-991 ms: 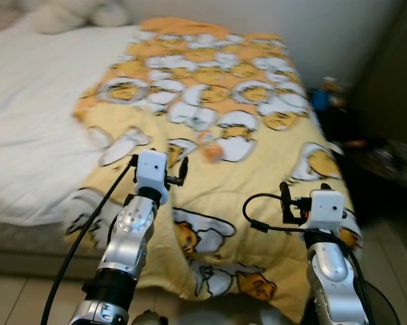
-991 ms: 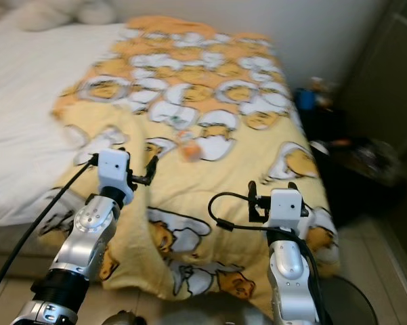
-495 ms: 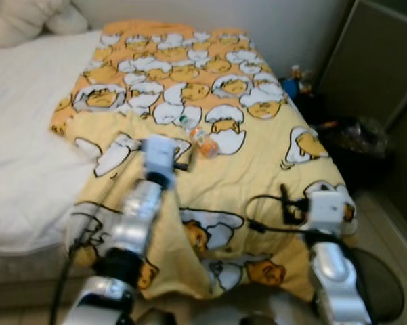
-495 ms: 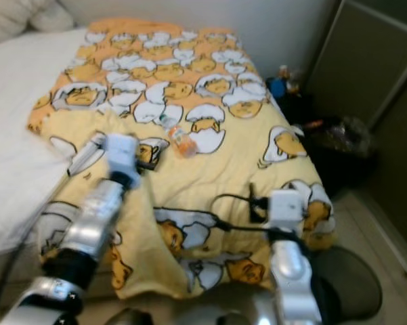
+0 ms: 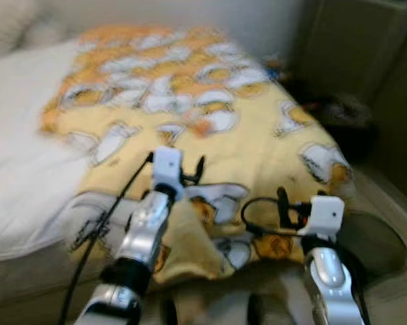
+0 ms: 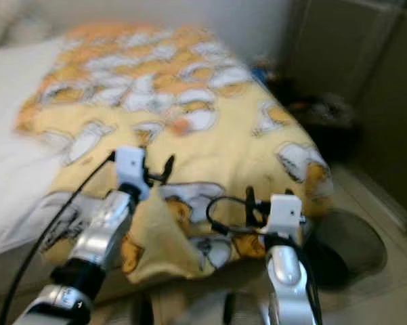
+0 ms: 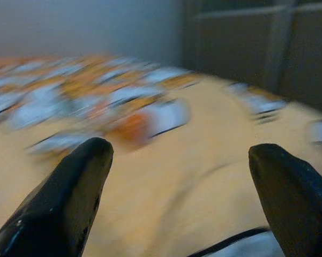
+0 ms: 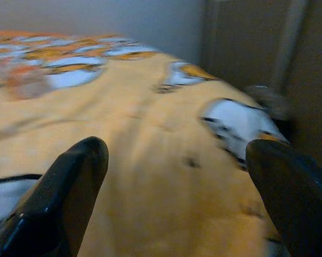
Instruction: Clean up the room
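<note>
Both grippers spread wide, holding nothing: left gripper [image 7: 179,160] and right gripper [image 8: 174,160] are raised over the near end of the bed. Versus half a second ago the camera has swung; the bed's foot corner now sits higher in frame, and all views are motion-blurred. Soft yellow blanket [image 5: 257,135] with white-and-orange egg cartoon print drapes over the mattress edge. Small orange item [image 5: 202,126], shape unclear, lies on the blanket at 12 o'clock from the left gripper. White sheet [image 5: 20,142] at 10 o'clock.
</note>
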Controlling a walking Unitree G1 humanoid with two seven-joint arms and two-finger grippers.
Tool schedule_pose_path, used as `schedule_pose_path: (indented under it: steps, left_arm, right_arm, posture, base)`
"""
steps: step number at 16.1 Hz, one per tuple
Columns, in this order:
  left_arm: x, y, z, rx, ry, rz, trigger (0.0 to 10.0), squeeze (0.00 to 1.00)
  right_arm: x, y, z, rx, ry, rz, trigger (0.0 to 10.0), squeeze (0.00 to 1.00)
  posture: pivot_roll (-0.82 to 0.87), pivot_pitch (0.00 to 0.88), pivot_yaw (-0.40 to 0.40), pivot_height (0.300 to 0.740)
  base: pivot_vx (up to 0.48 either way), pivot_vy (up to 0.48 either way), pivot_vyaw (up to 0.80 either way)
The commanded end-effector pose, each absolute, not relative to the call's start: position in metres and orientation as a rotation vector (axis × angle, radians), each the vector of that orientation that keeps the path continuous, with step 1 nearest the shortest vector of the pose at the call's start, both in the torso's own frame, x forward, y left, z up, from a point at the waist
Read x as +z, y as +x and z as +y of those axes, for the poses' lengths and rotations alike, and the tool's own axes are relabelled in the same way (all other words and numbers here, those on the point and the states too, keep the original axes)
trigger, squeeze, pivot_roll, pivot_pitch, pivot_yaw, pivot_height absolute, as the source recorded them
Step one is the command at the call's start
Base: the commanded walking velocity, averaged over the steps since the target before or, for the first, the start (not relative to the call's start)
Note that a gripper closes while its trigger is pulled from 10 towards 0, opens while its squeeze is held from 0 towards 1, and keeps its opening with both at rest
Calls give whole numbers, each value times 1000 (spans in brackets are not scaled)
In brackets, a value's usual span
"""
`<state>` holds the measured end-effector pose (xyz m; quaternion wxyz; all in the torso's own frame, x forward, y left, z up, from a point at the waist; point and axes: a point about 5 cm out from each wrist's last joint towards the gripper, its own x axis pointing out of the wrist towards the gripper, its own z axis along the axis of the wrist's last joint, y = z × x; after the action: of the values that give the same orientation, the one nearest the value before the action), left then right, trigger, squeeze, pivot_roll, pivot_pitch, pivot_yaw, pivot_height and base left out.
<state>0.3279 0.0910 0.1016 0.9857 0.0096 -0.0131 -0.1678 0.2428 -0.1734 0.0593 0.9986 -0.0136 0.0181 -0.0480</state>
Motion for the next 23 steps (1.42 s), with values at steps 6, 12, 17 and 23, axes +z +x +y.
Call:
schedule_pose_path:
  steps: [6,12,17,23]
  left_arm:
    - [123,335,91,-312,23,-139,10000,0]
    - [141,342,91,-256,-11,-185,10000,0]
    - [174,387,60,-237,69,-15,10000,0]
    - [200,410,55,-51,-85,196,10000,0]
  right_arm:
    - [73,245,-178,-113,-82,-39,10000,0]
    - [85,252,-172,-74,-79,-82,10000,0]
    - [80,225,-160,-34,-76,-31,10000,0]
    - [75,174,-147,-87,-38,75,10000,0]
  posture:
    - [-72,0,37,632]
    - [-60,0,24,632]
    - [-107,0,31,632]
    - [-223,82,124,632]
  base:
    - [480,0,0]
    - [480,0,0]
    - [192,0,0]
    - [0,0,0]
